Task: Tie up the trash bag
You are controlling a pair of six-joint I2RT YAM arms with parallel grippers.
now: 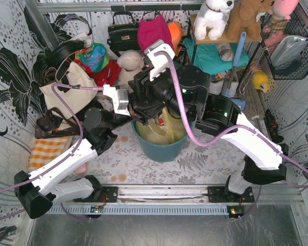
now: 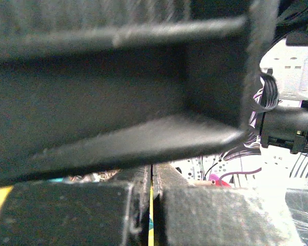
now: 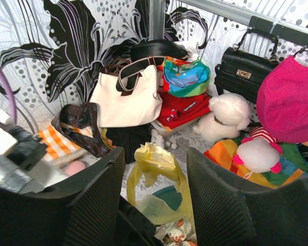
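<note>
The trash bag point(image 1: 163, 132) is thin yellow plastic and sits in a round teal bin point(image 1: 159, 149) at the table's middle, with crumpled paper in it. In the right wrist view its top end point(image 3: 156, 161) stands up as a crumpled loop. My right gripper point(image 3: 154, 154) is open, a finger on each side of that loop and neither touching it. My left gripper point(image 2: 153, 171) is shut on a thin sliver of the yellow bag point(image 2: 153, 218). The right gripper's dark body hides most of the left wrist view. From above, both grippers crowd over the bin, left point(image 1: 138, 110) and right point(image 1: 156, 102).
A cream tote bag point(image 3: 128, 97) with dark straps, a black handbag point(image 3: 241, 72), a white plush toy point(image 3: 228, 115) and a pink bag point(image 3: 290, 100) lie behind the bin. An orange checked cloth point(image 3: 56, 146) is at the left. The teal bin's rim point(image 3: 170, 195) shows under the bag.
</note>
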